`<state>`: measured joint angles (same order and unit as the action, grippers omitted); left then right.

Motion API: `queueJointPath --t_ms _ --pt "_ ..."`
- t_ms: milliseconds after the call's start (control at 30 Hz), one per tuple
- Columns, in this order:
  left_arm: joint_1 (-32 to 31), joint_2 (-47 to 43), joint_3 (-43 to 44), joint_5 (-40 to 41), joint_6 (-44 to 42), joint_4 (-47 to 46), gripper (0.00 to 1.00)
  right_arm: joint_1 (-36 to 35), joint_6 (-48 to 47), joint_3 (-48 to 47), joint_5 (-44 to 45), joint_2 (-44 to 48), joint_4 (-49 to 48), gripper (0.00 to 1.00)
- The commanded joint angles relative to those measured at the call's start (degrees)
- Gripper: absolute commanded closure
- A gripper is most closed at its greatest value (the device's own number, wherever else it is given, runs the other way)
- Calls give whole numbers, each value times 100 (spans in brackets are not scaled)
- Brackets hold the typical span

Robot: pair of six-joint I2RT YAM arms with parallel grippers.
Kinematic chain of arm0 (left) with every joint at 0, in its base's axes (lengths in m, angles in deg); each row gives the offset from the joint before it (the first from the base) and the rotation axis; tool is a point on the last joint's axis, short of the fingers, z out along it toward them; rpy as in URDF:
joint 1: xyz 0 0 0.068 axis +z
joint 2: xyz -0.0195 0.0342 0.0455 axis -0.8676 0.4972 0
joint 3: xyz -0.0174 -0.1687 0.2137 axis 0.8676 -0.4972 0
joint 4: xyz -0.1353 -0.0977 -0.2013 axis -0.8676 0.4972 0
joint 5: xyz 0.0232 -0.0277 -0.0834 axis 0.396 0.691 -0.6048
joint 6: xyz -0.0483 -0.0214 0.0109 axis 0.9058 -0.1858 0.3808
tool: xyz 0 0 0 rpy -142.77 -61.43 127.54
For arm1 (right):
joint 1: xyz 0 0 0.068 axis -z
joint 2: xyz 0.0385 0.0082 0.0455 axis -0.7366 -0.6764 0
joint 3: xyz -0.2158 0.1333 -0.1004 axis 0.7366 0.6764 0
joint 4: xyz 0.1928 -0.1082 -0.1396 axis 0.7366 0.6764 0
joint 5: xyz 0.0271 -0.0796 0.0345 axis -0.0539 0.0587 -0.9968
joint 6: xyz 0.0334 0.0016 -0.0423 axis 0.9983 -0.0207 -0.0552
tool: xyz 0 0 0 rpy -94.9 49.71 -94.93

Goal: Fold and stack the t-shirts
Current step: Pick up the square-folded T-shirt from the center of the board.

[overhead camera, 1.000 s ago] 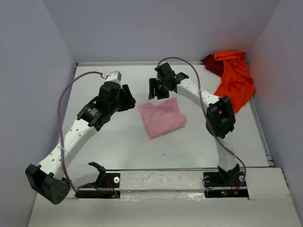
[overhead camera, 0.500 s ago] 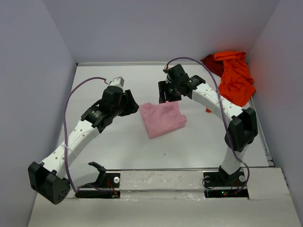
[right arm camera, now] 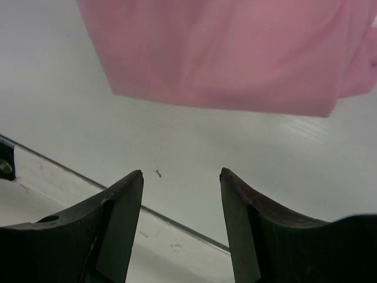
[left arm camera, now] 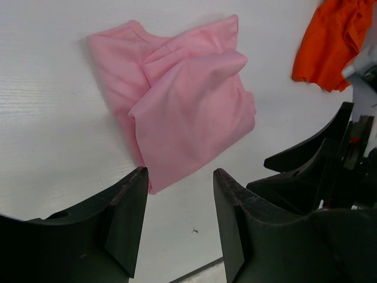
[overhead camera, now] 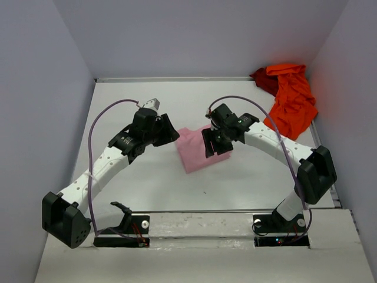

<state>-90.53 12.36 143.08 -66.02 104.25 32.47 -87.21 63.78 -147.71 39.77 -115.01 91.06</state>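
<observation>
Your left gripper [left arm camera: 179,177] hangs w/ jaws spread, nothing between them; the light pink t-shirt [left arm camera: 188,100] lies just ahead of its fingertips, its near corner showing in the gap; the cloth rests flat on the white table [left arm camera: 47,147], roughly folded, w/ a loose flap on top. From the top view this gripper [overhead camera: 166,131] sits at the pink shirt's [overhead camera: 191,150] left edge; can't tell whether it touches the cloth.

Your right gripper [right arm camera: 181,174] is also spread wide and empty; bare table shows between its fingers [right arm camera: 121,206]; the pink shirt's [right arm camera: 235,53] folded edge lies just ahead of the tips. In the top view it [overhead camera: 213,144] hovers over the shirt's right part, facing the left gripper across the cloth.

The orange-red t-shirt [overhead camera: 291,100] lies crumpled well apart from both, out to the right of your right gripper, in the table's far corner vs. the side wall; in the left wrist view it [left arm camera: 333,41] shows beyond the pink one. The dark red t-shirt [overhead camera: 263,79] pokes out at the orange-red one's far left side, touching it; mostly hidden.
</observation>
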Motion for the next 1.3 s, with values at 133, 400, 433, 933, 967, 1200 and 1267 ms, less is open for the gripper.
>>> queueJointPath --t_ms 133,400,433,933,967,1200,1267 --pt "29 -207 -313 -315 259 -393 42 -242 1161 1101 -907 661 -915 39" --pt "29 -392 -490 -237 208 -332 42 -794 751 1411 -100 1128 -944 39" --pt "20 -375 -394 -184 146 -279 42 -926 600 1201 179 1075 -812 39" --pt "11 -286 -428 36 -153 -68 42 -1841 -1238 636 2799 12 -318 39" --pt "20 -287 -463 19 -153 -77 42 -1894 -1325 689 2906 -84 -405 38" --pt "11 -287 -393 71 -249 46 42 -1956 -1914 865 2979 -288 -1117 1" --pt "20 -304 -384 106 -276 72 42 -1956 -1959 874 2759 -270 -1258 0"
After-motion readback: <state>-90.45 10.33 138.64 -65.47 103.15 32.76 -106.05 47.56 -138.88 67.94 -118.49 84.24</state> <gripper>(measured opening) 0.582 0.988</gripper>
